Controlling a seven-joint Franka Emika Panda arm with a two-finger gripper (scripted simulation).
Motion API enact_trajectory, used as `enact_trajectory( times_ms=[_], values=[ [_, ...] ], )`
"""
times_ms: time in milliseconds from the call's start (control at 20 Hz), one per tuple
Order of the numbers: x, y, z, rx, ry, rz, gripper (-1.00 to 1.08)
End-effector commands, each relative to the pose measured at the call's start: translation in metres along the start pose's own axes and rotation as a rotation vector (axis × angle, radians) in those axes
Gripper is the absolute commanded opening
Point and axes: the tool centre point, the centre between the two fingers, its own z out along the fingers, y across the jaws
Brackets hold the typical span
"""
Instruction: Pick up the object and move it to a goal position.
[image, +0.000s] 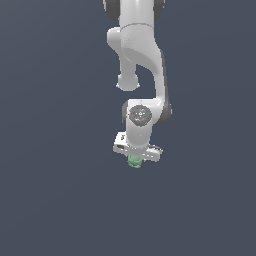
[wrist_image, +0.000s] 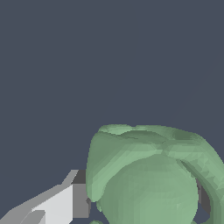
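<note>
Below the white arm (image: 142, 60), in the middle of the exterior view, the gripper (image: 135, 161) is pointing downward with the object (image: 134, 161) sitting directly under its wide white body. The object is showing as a small pale-green lump, narrower than the gripper above it, and only its lower part is peeking out beneath the gripper's edge. Around it the dark grey-blue ground (image: 50, 200) is filling the picture on every side, plain and even, and no other thing is lying near the arm or the object.

From the wrist view, the object (wrist_image: 151, 179) is looming large and close, a bumpy green blob with rounded folds across its surface. One finger (wrist_image: 65, 203) of the gripper, white with a grey pad, is pressing right up against the blob's side. A dark sliver at the far edge of the blob is possibly the other finger, though the green bulk is hiding most of it. The gripper is therefore looking closed around the object, its fingers held apart only by the blob between them. Whether the object is resting on the ground or hanging clear of it, neither view is making plain, since the ground is giving no shadow or edge to judge by.
</note>
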Motion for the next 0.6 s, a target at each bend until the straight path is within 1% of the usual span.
enact_trajectory(
  times_ms=[0, 300, 550],
  values=[
    [-0.003, -0.002, -0.007, 0.000, 0.001, 0.000, -1.00],
    [-0.017, -0.007, -0.036, 0.000, 0.001, 0.000, -1.00],
    [-0.034, -0.014, -0.074, 0.000, 0.001, 0.000, -1.00]
  ],
)
